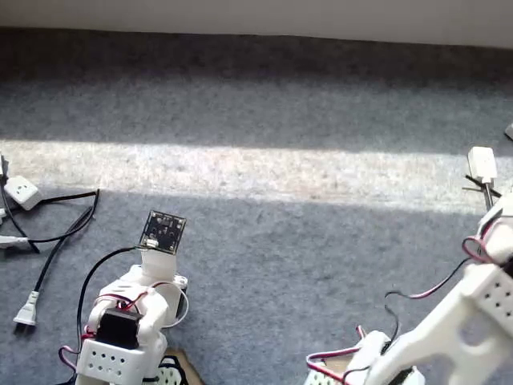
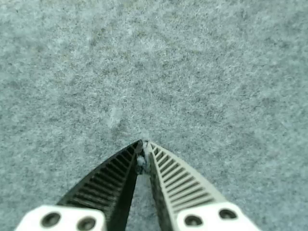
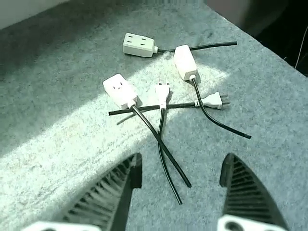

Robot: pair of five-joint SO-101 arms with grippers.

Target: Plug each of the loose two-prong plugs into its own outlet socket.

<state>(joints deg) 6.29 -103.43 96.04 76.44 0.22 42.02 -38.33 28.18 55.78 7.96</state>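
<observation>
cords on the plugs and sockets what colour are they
Black cords; clearest in the right wrist view.

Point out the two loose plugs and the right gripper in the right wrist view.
middle plug (image 3: 162,92): right wrist view, its white body.
outer plug (image 3: 211,100): right wrist view, white body behind the prongs.
right gripper (image 3: 181,168): right wrist view, midway between its open fingertips.

Our left arm (image 1: 128,321) sits folded at the near left corner in the high view, with its wrist turned downward. Our left gripper (image 2: 143,148) points steeply down, and its two fingers (image 2: 175,178) meet at the tips. Our right arm (image 1: 449,329) stretches up and outward along the right edge in the high view. Our right gripper (image 3: 182,164) tilts forward and down, with its fingers (image 3: 240,190) spread wide apart.
</observation>
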